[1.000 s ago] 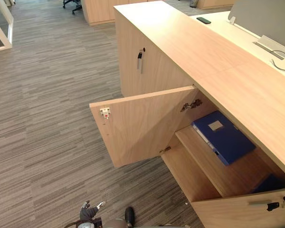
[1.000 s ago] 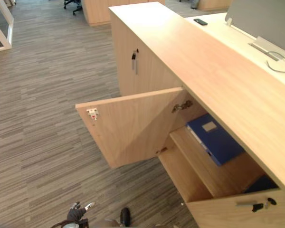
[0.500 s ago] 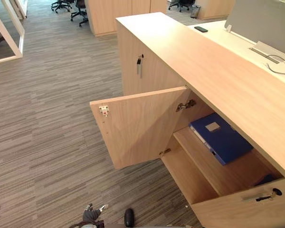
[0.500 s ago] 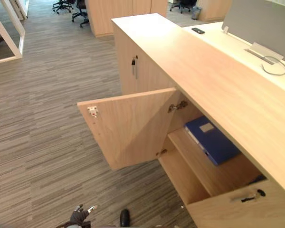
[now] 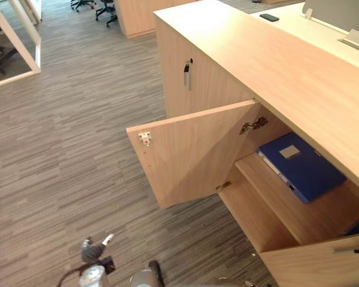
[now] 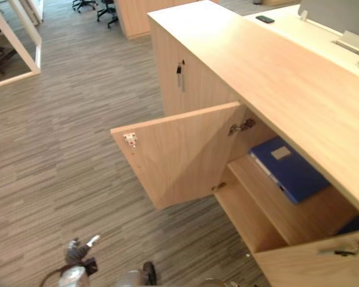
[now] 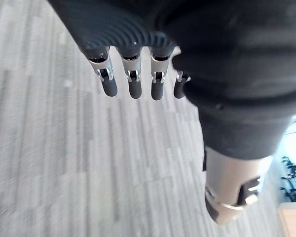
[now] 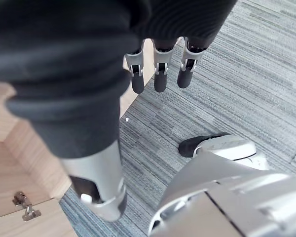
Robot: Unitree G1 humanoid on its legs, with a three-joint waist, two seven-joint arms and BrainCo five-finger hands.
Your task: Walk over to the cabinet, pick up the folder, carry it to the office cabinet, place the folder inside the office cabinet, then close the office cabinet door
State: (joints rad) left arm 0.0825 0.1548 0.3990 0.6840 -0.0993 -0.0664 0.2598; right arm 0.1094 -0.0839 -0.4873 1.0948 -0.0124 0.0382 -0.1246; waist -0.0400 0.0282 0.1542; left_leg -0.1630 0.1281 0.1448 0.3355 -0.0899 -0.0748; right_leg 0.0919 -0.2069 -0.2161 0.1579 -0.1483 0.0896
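A blue folder [image 5: 302, 167] lies flat on the upper shelf [image 5: 299, 212] inside the open office cabinet [image 5: 275, 60], its far side tucked under the overhanging wooden top. A pale square label [image 5: 289, 152] sits on its cover; any writing there is too small to read.

The left-side door [image 5: 194, 152] stands swung wide over the striped grey carpet [image 5: 66, 149], showing a small latch plate [image 5: 145, 139] on its inner face and two metal hinges [image 5: 254, 125] at the cabinet edge. A second door [image 5: 320, 266], cut off at the lower right corner, is closed, with a handle [image 6: 347, 250] that is hard to make out. Behind it a second blue item [image 6: 353, 225] on the upper shelf is mostly hidden.

Further along, a closed door [image 5: 209, 84] carries a slim upright handle [image 5: 187, 73]. A dark phone [image 5: 269, 17] rests on the pale desk [image 5: 311, 30] beyond the cabinet.

The left hand [image 7: 134, 81] hangs over the carpet, well apart from the folder, fingers straight and empty. The right hand [image 8: 160, 74] hangs near the cabinet's base, fingers likewise relaxed, holding nothing.
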